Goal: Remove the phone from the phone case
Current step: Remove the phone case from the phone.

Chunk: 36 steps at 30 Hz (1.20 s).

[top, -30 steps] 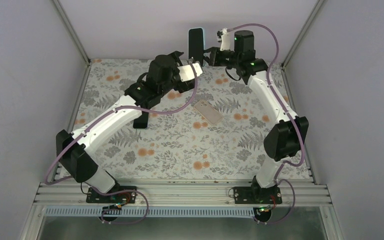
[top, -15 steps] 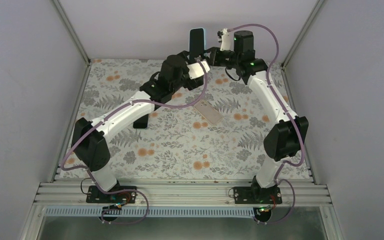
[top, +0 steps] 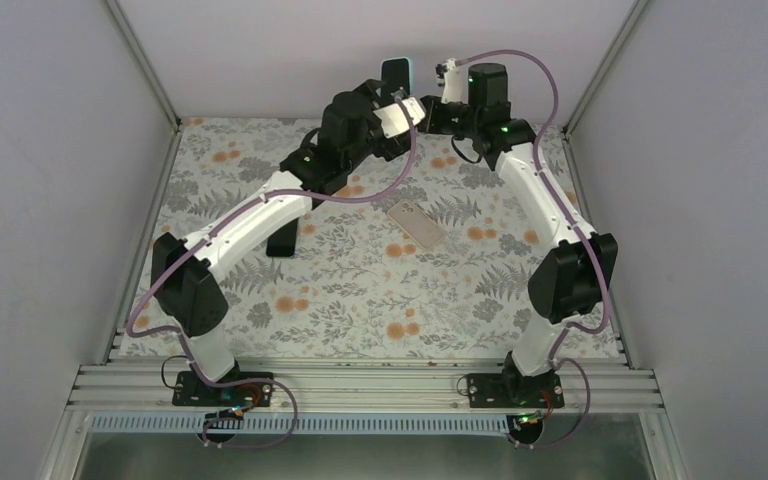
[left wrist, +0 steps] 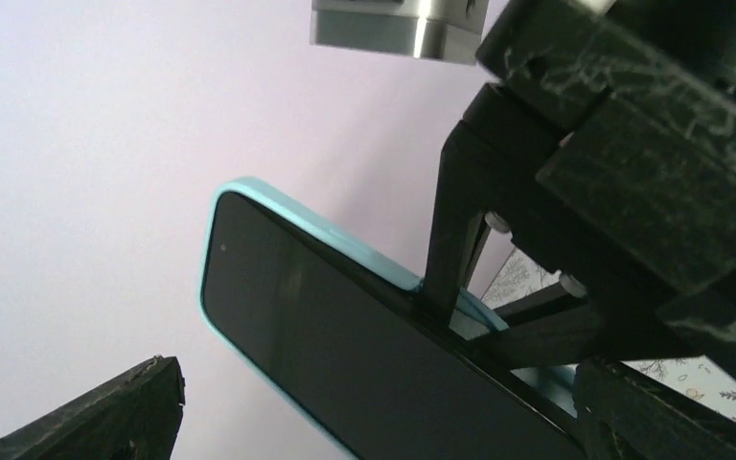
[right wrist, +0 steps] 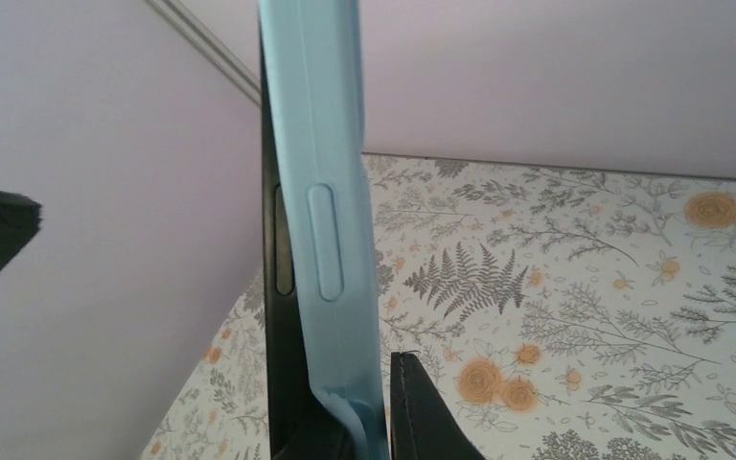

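Right pincer [left wrist: 455, 287] clamps the probably rubbery phone case [right wrist: 331, 192] above the surface's [top: 360, 290] far edge. Left pincer [left wrist: 374, 422] gapes empty. Best grip is likely the stiff phone's [left wrist: 345, 345] top corner.

Phone [left wrist: 345, 364] in phone case [right wrist: 331, 240], upright over far edge of the table [top: 360, 300], between left hand [top: 378, 92] and right hand [left wrist: 470, 321].

From above, only the top end of the phone [top: 395, 68] shows; the left arm [top: 360, 115] covers everything below it. In the left wrist view, the phone's lower end disappears under the right tool [left wrist: 470, 307] and runs off frame.
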Tool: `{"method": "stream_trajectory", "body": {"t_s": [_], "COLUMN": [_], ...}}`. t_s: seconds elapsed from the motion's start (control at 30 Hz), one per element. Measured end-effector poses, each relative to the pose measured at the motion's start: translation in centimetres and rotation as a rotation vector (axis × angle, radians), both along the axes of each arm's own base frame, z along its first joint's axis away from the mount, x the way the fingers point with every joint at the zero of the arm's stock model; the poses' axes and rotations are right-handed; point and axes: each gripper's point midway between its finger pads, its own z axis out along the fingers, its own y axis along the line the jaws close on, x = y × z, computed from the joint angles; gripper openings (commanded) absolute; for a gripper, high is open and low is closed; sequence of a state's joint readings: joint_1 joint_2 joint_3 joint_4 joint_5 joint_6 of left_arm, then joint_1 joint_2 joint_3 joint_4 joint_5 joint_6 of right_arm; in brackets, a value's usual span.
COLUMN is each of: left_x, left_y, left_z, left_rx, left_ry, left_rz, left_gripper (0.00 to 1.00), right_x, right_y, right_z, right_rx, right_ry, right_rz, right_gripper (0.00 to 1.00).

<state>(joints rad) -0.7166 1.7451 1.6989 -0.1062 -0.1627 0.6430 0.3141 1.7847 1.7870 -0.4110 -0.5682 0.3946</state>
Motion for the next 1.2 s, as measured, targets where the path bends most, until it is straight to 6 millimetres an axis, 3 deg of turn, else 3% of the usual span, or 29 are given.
{"method": "stream_trajectory", "body": {"t_s": [0.27,0.8,1.07,1.2], "left_x": [0.5,1.2,1.0,1.0], "left_y": [-0.6,0.3,1.2,1.8], "left_z": [-2.3,-2.6,-4.3,-4.1], "left_rx": [0.033,0.005,0.006,0.001], "left_ry": [0.047,0.073,0.111,0.12], "left_rz": [-0.008,0.001,-0.009,-0.016], "left_gripper": [0.99,0.98,1.0,1.0], "right_x": [0.0,0.0,-0.1,-0.1], "right_y": [-0.1,0.2,0.3,0.3], "right_z": [0.2,0.7,-0.1,0.0], "right_rx": [-0.003,0.006,0.001,0.003], "right_ry": [-0.005,-0.032,-0.019,-0.023], "right_rz": [-0.009,-0.002,0.005,0.007], "right_gripper": [0.03,0.03,0.03,0.03]}}
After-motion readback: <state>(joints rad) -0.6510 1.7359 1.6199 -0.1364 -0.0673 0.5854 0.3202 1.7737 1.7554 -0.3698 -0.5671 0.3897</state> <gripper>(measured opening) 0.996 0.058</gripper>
